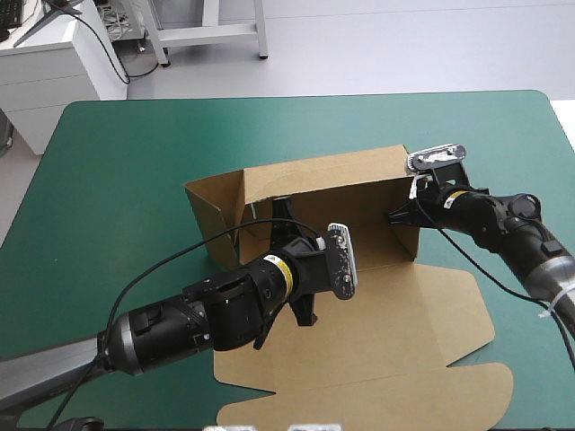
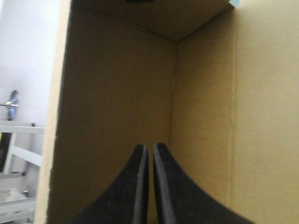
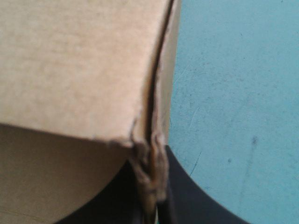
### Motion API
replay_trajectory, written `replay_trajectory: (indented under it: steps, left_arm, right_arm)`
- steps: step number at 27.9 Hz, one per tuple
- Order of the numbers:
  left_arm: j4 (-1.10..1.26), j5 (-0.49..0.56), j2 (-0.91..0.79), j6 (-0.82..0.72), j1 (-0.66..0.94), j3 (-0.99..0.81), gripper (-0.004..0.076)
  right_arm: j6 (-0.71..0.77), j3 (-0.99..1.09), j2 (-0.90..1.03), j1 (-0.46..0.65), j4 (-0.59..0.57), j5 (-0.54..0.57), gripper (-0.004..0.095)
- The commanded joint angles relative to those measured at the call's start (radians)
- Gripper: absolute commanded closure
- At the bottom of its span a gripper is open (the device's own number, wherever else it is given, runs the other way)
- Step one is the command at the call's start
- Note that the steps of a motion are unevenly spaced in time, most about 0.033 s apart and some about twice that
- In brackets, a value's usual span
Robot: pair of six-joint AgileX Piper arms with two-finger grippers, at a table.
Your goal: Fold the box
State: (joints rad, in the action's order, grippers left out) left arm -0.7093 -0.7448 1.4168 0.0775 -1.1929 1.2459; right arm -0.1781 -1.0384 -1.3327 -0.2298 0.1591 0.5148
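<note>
The brown box [image 1: 314, 184] stands mid-table with its back wall and both side walls raised. Its lid [image 1: 404, 341] lies flat toward the front edge. My left gripper [image 1: 286, 211] reaches inside the box near the left half of the back wall. In the left wrist view its fingers [image 2: 150, 151] are shut with nothing between them, pointing at an inner corner of the box [image 2: 117, 93]. My right gripper [image 1: 400, 215] is at the right side wall. In the right wrist view it [image 3: 152, 205] is shut on the doubled edge of that box wall [image 3: 79, 60].
The teal-green cover [image 1: 117, 180] stretches wide to the left of and beyond the box, and shows beside the right wall [image 3: 233, 93]. The lid's front flap [image 1: 377, 404] reaches close to the table's front edge.
</note>
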Motion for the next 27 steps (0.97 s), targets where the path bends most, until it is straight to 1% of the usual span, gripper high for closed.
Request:
replay_trajectory:
  steps: [1, 3, 6, 9, 11, 13, 14, 17, 27]
  left_arm:
    - [0.285, -0.094, -0.038, 0.197, -0.007, 0.146, 0.0708]
    - [0.433, -0.191, -0.038, 0.297, -0.005, 0.220, 0.0708]
    - [0.570, -0.309, -0.038, 0.368, 0.013, 0.315, 0.0708]
    - [0.597, -0.405, -0.038, 0.373, 0.064, 0.386, 0.0708]
    - [0.595, -0.445, -0.038, 0.373, 0.109, 0.417, 0.0708]
    - [0.585, -0.477, -0.038, 0.366, 0.175, 0.443, 0.0708]
    - [0.579, -0.505, -0.038, 0.345, 0.247, 0.466, 0.0708]
    - [0.582, -0.548, -0.041, 0.306, 0.375, 0.494, 0.0708]
    - [0.617, -0.540, -0.108, 0.152, 0.848, 0.496, 0.0709]
  right_arm:
    - [0.004, -0.038, 0.032, 0.003, 0.024, -0.064, 0.0908]
    - [0.004, -0.038, 0.032, 0.003, 0.024, -0.064, 0.0908]
    - [0.004, -0.038, 0.032, 0.003, 0.024, -0.062, 0.0908]
    - [0.004, -0.038, 0.032, 0.003, 0.024, -0.055, 0.0908]
    - [0.003, -0.038, 0.032, 0.003, 0.022, -0.051, 0.0908]
    - [0.003, -0.038, 0.032, 0.003, 0.020, -0.051, 0.0908]
    - [0.001, -0.038, 0.032, 0.003, 0.020, -0.051, 0.0908]
    - [-0.003, -0.038, 0.032, 0.003, 0.020, -0.051, 0.0908]
    - [-0.003, -0.038, 0.032, 0.003, 0.020, -0.047, 0.0908]
